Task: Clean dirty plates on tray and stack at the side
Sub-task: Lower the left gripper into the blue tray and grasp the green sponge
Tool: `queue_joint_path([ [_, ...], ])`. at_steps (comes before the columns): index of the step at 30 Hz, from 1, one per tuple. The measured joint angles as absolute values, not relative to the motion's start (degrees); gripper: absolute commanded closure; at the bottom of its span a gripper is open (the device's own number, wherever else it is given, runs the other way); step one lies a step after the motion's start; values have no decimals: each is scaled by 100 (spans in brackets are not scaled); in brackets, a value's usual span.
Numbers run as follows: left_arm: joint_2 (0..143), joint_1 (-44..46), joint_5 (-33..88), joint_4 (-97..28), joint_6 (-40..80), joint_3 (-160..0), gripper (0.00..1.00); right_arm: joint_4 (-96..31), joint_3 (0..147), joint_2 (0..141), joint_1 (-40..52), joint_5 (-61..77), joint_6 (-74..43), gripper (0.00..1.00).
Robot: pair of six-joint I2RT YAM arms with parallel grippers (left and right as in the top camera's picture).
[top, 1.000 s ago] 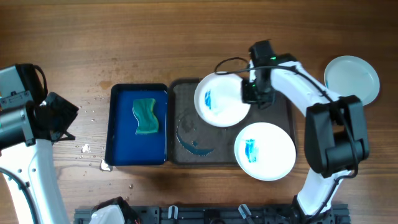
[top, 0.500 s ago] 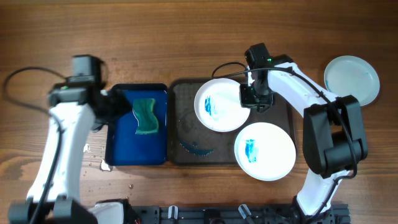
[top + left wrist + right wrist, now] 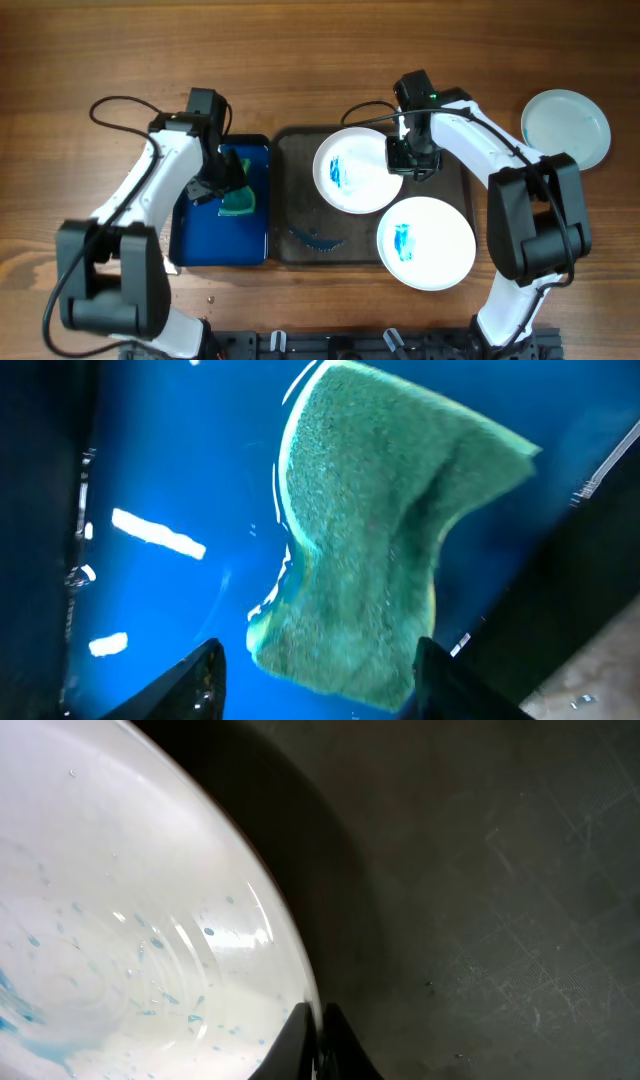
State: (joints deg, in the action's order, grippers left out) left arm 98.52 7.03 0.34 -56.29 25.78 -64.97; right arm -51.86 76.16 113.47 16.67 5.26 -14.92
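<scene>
- The tray (image 3: 298, 190), dark grey, lies mid-table, with a blue tray (image 3: 195, 245) touching its left side.
- The top plate (image 3: 350, 170) sits at the back of the tray, with a blue smear left of its centre.
- The right gripper (image 3: 401, 160) is closed on this plate's right rim. In the wrist view its fingertips (image 3: 300, 1038) pinch the white edge, and a dark shadow lies under the rim on the tray floor.
- The wet face of the plate shows small blue flecks near the gripped edge.
- The lower plate (image 3: 440, 255) lies at the tray's front right corner. Its edge overhangs the tray rim, and it has a blue smear left of its centre. It sits just beside the top plate, but I cannot tell whether they touch.
- A third plate (image 3: 565, 125), with no paint that I can see, lies on the table (image 3: 300, 60) to the far right, well apart from the tray.
- A curved blue paint mark (image 3: 315, 238) stains the bare tray floor at front left.
- A green sponge (image 3: 240, 200) lies in the blue tray, in shallow water that glints.
- The left gripper (image 3: 225, 180) hangs over the sponge with its jaws apart. In the wrist view one finger (image 3: 205, 680) stands on each side of the sponge's near end, and I cannot tell whether they touch it.
</scene>
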Motion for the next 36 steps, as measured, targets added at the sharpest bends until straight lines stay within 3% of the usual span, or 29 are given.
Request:
queue_joint_path([
  [11,10160,742,292,-5183,2580,-6497,47,-5229,7616,11347,1667,526,-1492,96],
  [17,10289,779,296,-5087,2591,-6497,60,-5247,7616,11347,1667,528,-1492,95],
  [18,10350,779,296,-5085,2578,-6497,74,-5256,7616,11347,1667,528,-1492,96],
  [19,10436,779,296,-5065,2578,-6497,96,-5271,7616,11347,1667,528,-1492,96],
  [36,10543,777,486,-5124,2128,-6499,96,-5332,7616,11347,1667,530,-1492,96],
])
